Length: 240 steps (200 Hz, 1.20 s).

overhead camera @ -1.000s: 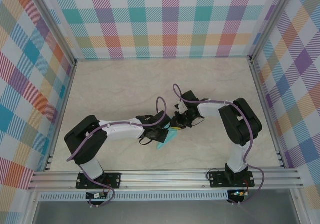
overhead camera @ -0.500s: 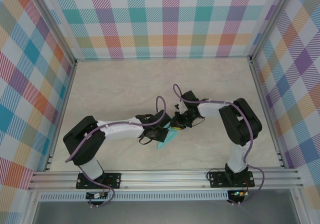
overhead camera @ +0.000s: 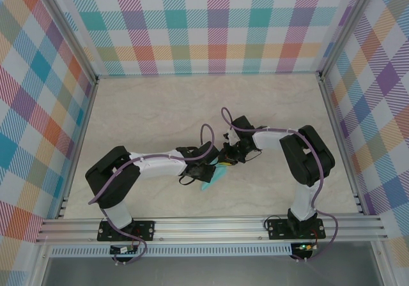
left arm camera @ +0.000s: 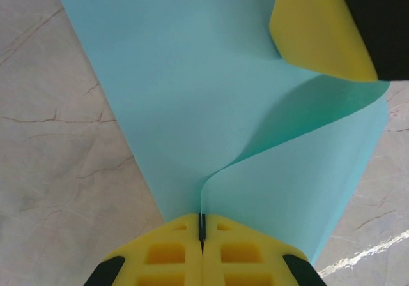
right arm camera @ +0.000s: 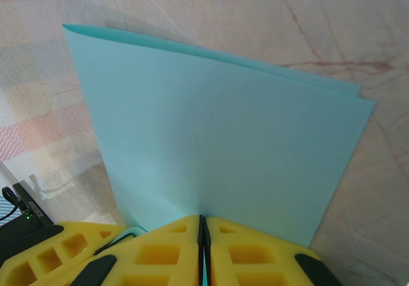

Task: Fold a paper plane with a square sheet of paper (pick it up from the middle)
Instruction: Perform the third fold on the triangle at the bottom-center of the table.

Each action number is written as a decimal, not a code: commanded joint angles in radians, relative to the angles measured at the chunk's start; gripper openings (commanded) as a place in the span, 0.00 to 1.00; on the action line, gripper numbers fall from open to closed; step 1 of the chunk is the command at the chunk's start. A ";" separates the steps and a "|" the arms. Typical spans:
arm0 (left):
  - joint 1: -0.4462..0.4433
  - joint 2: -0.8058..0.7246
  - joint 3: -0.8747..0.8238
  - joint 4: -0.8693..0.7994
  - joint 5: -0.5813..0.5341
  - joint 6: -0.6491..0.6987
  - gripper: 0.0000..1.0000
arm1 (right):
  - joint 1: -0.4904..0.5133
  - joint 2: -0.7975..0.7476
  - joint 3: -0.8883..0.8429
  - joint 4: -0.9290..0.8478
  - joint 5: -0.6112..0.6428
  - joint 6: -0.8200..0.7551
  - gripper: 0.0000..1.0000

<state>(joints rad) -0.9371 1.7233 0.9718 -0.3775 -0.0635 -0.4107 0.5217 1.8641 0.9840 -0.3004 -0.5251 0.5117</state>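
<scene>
looks like the left gripper and right gripper are both clamped on the doubled-over square sheet of paper from opposite ends, so it bows between them.

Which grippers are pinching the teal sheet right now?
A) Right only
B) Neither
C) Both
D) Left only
C: in the left wrist view the left gripper has its yellow fingers shut on the teal sheet, and in the right wrist view the right gripper is likewise shut on the sheet's edge.
</scene>
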 commanded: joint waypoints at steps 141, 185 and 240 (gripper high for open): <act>0.014 0.020 0.006 -0.018 -0.044 -0.041 0.00 | 0.001 0.041 -0.021 -0.052 0.076 0.001 0.12; 0.014 0.035 -0.004 -0.010 -0.017 -0.049 0.00 | 0.001 0.015 -0.018 -0.049 0.073 0.008 0.13; 0.014 0.008 -0.031 0.024 0.020 -0.051 0.00 | 0.002 -0.248 -0.062 -0.043 0.125 0.067 0.19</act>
<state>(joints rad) -0.9367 1.7306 0.9703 -0.3584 -0.0792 -0.4522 0.5247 1.7554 0.9562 -0.3275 -0.4507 0.5385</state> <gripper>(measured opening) 0.045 0.181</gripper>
